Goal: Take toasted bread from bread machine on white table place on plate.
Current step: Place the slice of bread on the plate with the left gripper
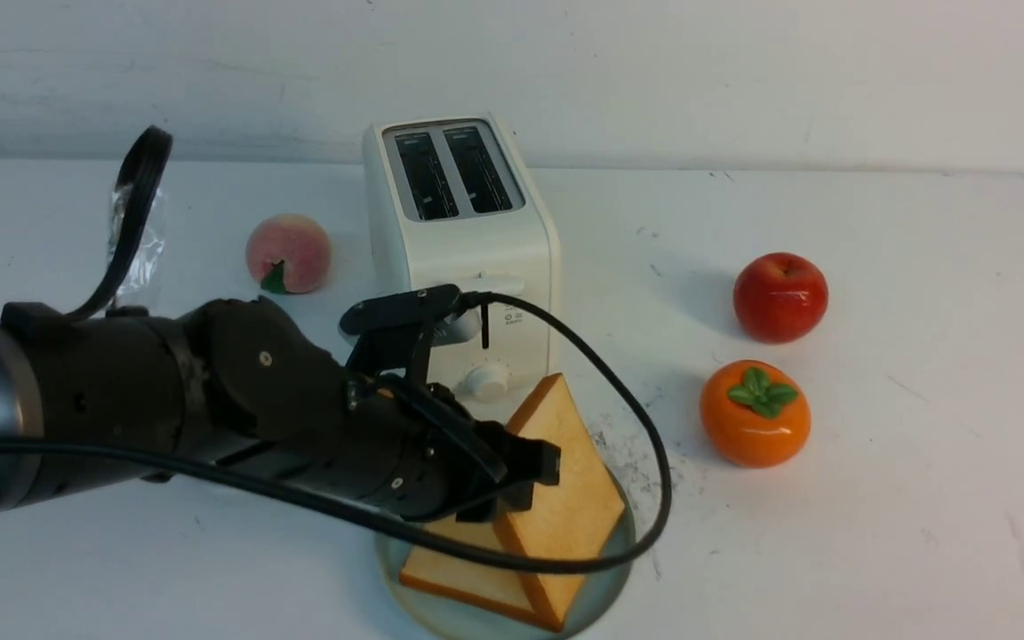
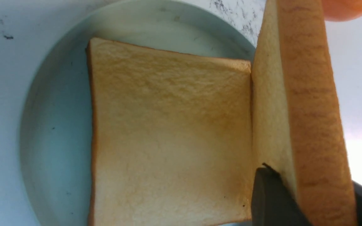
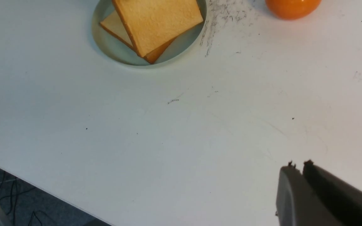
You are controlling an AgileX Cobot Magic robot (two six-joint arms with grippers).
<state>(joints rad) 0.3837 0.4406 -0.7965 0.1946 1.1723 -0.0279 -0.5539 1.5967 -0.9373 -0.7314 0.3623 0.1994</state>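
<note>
The white bread machine [image 1: 459,222] stands at the back of the white table [image 1: 921,533], and both its slots look empty. The pale blue-green plate [image 1: 610,573] lies in front of it. One slice of toasted bread [image 1: 468,569] lies flat on the plate. My left gripper [image 1: 525,476] is partly open around the second slice [image 1: 565,480], which is held tilted with its lower edge on the flat slice. The left wrist view shows the held slice [image 2: 306,94] between my fingers [image 2: 269,194], beside the flat slice [image 2: 168,131] on the plate [image 2: 49,125]. My right gripper [image 3: 298,164] is shut and empty over bare table, away from the plate [image 3: 118,51].
A peach [image 1: 288,253] sits left of the toaster. A red apple [image 1: 780,296] and an orange persimmon [image 1: 755,412] sit to the right of the plate. My left arm's black cable [image 1: 645,462] loops around the plate's right side. The table's near edge [image 3: 42,194] shows in the right wrist view.
</note>
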